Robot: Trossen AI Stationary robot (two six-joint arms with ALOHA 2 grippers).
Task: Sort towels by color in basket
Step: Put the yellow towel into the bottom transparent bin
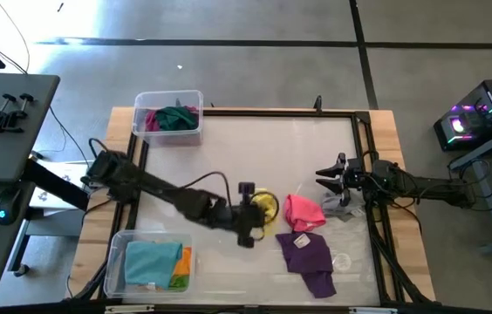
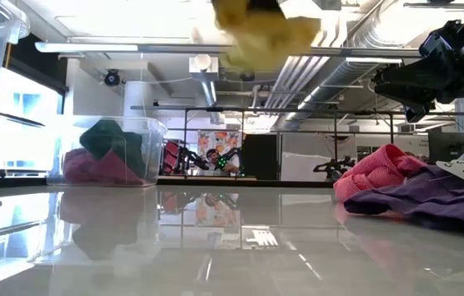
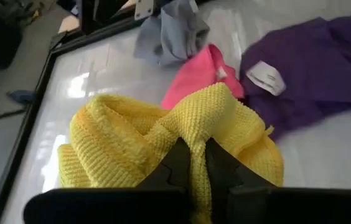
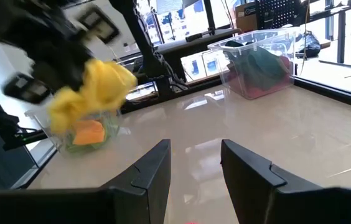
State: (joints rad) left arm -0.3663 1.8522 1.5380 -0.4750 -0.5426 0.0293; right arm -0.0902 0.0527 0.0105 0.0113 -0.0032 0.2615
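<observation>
My left gripper (image 1: 253, 214) hangs over the middle of the table, shut on a yellow towel (image 1: 267, 205) that is held high above the tabletop (image 2: 261, 29). A pink towel (image 1: 303, 212), a purple towel (image 1: 309, 258) and a grey towel (image 1: 342, 208) lie in a loose group on the table's right half. A clear basket (image 1: 169, 98) at the far left holds magenta and dark green towels. Another clear basket (image 1: 122, 246) at the near left holds light blue, orange and lime towels. My right gripper (image 1: 329, 178) waits open at the right edge. My left gripper pinches a bunched fold of the yellow towel (image 3: 198, 127) between its two fingers (image 3: 178, 163). The fingers slant down from the table's left side. The towel is lifted clear of the table and bulges in a crumpled mass around and below the fingertips.
A raised dark frame (image 1: 364, 157) runs around the glossy work surface. The pink, purple and grey towels lie just right of the held towel. Bare tabletop (image 1: 255, 148) stretches between the two baskets and toward the far edge.
</observation>
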